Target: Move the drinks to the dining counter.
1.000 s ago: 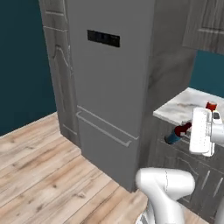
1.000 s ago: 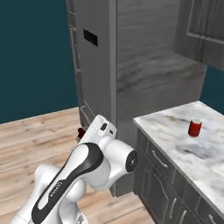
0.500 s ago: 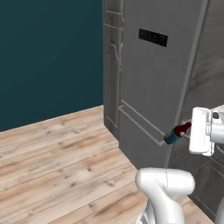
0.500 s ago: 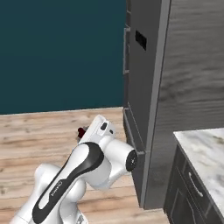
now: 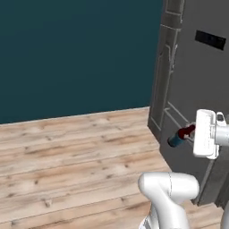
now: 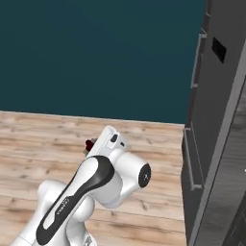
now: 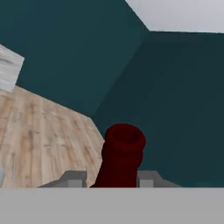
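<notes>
Carrying the bottle (image 5: 180, 135) in my hand (image 5: 193, 132), fingers clamped narrow on it; at right centre of the left base frame it's pointing lower-left, red neck nearest the hand, tilted with the neck higher than the base.

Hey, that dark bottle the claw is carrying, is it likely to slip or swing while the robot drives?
Probably rigid: the bottle sticks out sideways from the claw without sagging. The claw seems to pinch only the narrow red neck, so the blue-labelled body hangs unsupported and might pivot on a jolt. Its smooth round surface looks slippery, and it would likely roll if dropped on the wood floor.
</notes>
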